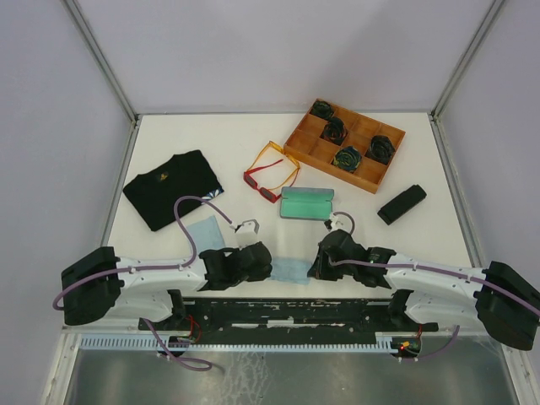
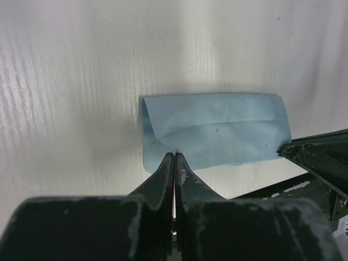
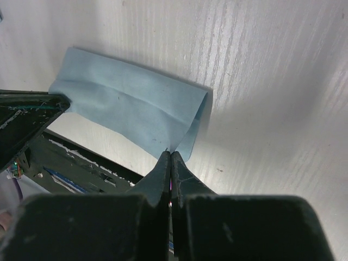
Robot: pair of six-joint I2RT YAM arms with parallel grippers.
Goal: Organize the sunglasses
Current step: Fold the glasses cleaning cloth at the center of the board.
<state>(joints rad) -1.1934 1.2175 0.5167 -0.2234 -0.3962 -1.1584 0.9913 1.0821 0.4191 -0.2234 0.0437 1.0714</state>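
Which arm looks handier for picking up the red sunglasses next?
Probably the left. The red sunglasses lie almost straight ahead of the left gripper, while the right gripper sits further to the side, with the green case ahead of it. Both are shut.

Red sunglasses [image 1: 260, 187], dark lenses: lying flat with arms unfolded, well beyond the left claw [image 1: 270, 260], on the side away from the bases. Translucent orange-yellow sunglasses [image 1: 283, 153]: also unfolded, overlapping the red pair, slightly farther out, ahead and left of the right claw [image 1: 314, 267]. Held by neither.
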